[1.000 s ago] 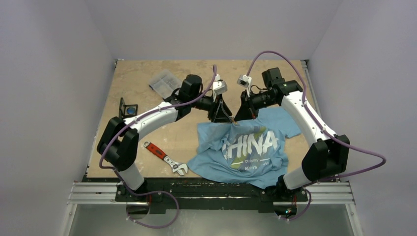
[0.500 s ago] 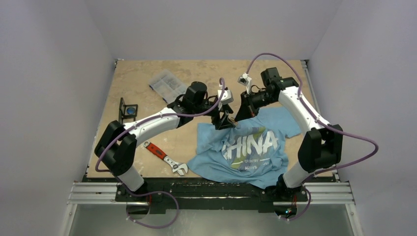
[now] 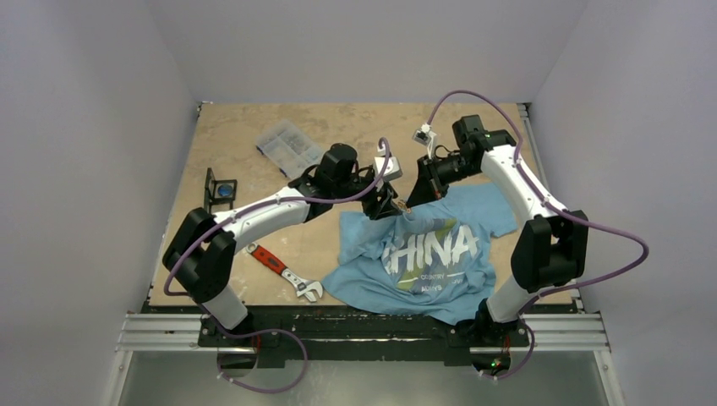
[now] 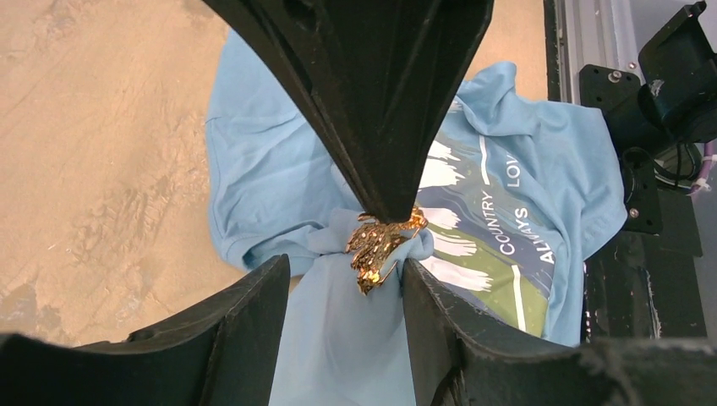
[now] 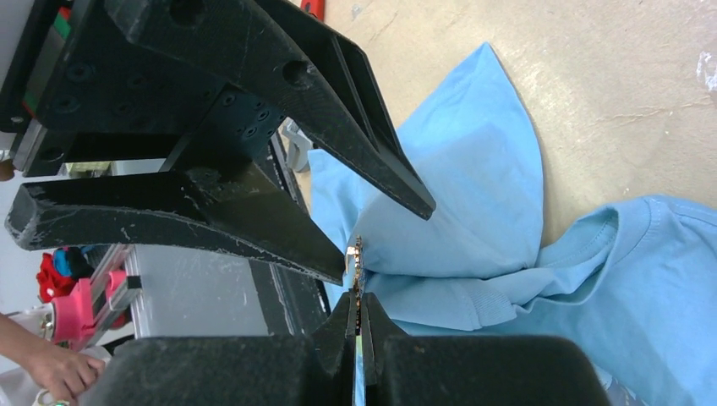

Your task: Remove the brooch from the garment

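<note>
The garment (image 3: 440, 254), a light blue T-shirt with white "CHINA" lettering, lies crumpled on the table's near right. A fold of it near the collar is pulled up. The gold brooch (image 4: 380, 245) is pinned on that fold and shows edge-on in the right wrist view (image 5: 357, 258). My right gripper (image 5: 357, 300) is shut on the brooch and comes down onto it from above in the left wrist view (image 4: 389, 127). My left gripper (image 4: 347, 269) is open, its fingers either side of the raised fold just below the brooch. Both grippers meet over the shirt's top edge (image 3: 402, 203).
A red-handled adjustable wrench (image 3: 283, 271) lies left of the shirt. A clear plastic parts box (image 3: 285, 144) sits at the back left. A small black stand with a blue lens (image 3: 221, 188) stands near the left edge. The table's near rail (image 3: 363, 330) is close below the shirt.
My left gripper has moved right and down to the raised fold. My right gripper has stayed on the brooch and shifted slightly back.
</note>
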`<action>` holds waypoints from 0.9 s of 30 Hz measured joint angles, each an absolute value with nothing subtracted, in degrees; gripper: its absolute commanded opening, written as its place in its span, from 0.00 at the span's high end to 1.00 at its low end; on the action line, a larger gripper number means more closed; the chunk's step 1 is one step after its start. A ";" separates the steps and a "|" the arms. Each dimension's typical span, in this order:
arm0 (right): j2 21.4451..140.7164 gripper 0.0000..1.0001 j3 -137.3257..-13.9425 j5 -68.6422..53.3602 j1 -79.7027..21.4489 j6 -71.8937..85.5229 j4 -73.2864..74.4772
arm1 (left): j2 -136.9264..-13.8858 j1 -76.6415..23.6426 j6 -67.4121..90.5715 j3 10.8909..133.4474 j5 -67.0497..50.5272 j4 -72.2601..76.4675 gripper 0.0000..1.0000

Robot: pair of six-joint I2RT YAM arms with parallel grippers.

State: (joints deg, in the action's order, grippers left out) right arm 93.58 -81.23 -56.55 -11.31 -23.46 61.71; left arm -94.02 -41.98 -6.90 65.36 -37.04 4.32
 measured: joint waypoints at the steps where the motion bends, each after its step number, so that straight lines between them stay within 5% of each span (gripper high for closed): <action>1: 93.58 1.00 -81.34 -56.53 -11.31 -23.62 61.80 | -94.02 -41.80 -6.90 65.36 -37.01 4.14 0.50; 18: 93.58 1.00 -81.45 -56.45 -11.16 -23.57 61.93 | -92.23 -39.09 -10.48 63.66 -46.33 2.63 0.39; 27: 93.58 1.00 -81.43 -56.60 -11.16 -23.22 61.78 | -92.77 -40.95 -6.61 66.59 -45.19 4.19 0.51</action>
